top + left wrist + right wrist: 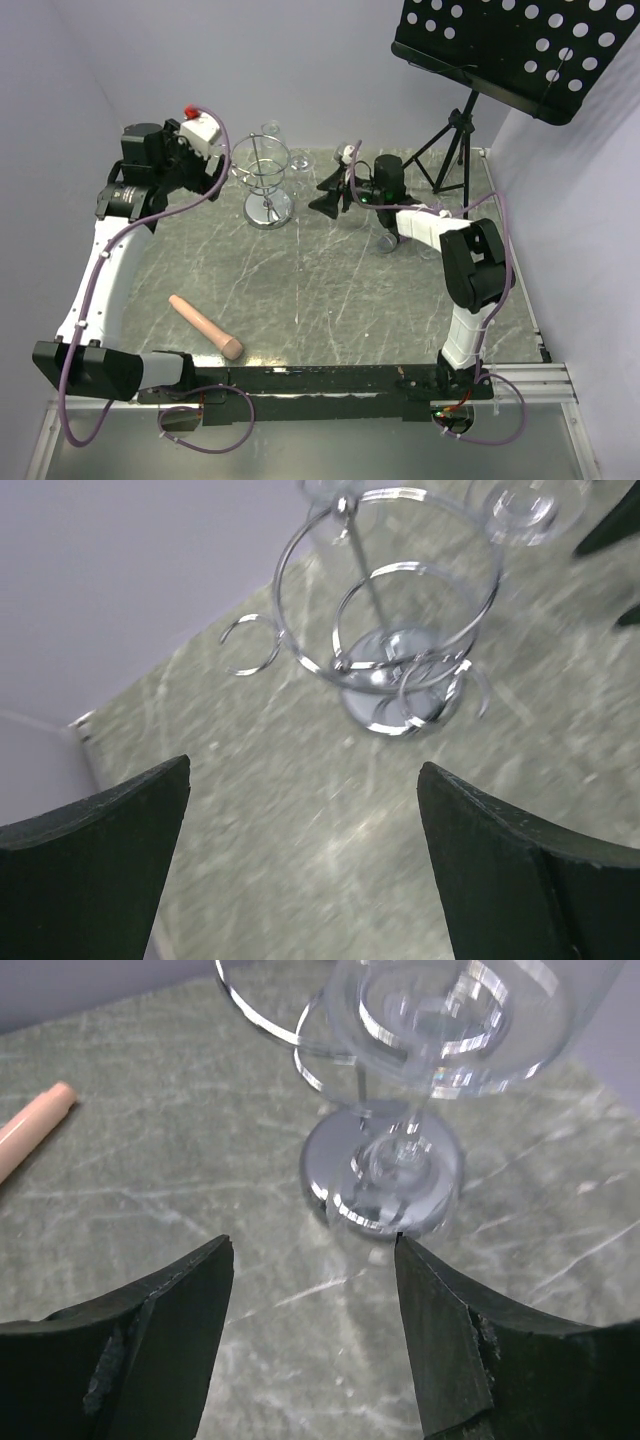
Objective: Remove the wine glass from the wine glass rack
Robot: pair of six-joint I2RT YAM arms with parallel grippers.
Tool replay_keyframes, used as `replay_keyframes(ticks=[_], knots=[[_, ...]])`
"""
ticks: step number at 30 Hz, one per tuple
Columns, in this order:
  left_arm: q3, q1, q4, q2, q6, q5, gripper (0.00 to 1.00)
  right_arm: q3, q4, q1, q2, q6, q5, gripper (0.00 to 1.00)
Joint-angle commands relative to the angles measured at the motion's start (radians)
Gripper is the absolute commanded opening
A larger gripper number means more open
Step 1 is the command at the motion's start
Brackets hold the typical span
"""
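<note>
The rack (pixel 266 190) stands on the worktop (pixel 330 290) at the upper centre of the overhead frame, with the glass (pixel 455 1020) at its top ring. Flanking it, the left jaws and the right jaws are released, grasping nothing.

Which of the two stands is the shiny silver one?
The wine glass rack, the small wire one standing on the table. The other, the music stand at back right, is black with holes.

Shiny wire rack (pixel 268 210), clear wine glass (pixel 450 1020), matt marbled tabletop (pixel 400 300)
</note>
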Motion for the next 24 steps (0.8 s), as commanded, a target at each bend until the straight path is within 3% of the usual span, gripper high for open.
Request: replay_keyframes(ticks=[1, 8, 24], knots=[[0.014, -0.044, -0.058, -0.033, 0.194, -0.187, 1.0, -0.006, 0.374, -0.007, 0.012, 0.079, -0.02, 0.71], [0.08, -0.141, -0.186, -0.027, 0.242, -0.27, 1.0, 0.063, 0.485, -0.006, 0.13, 0.142, 0.015, 0.68], [0.046, -0.219, -0.206, -0.062, 0.222, -0.375, 1.0, 0.189, 0.491, 0.008, 0.265, 0.19, 0.015, 0.65]])
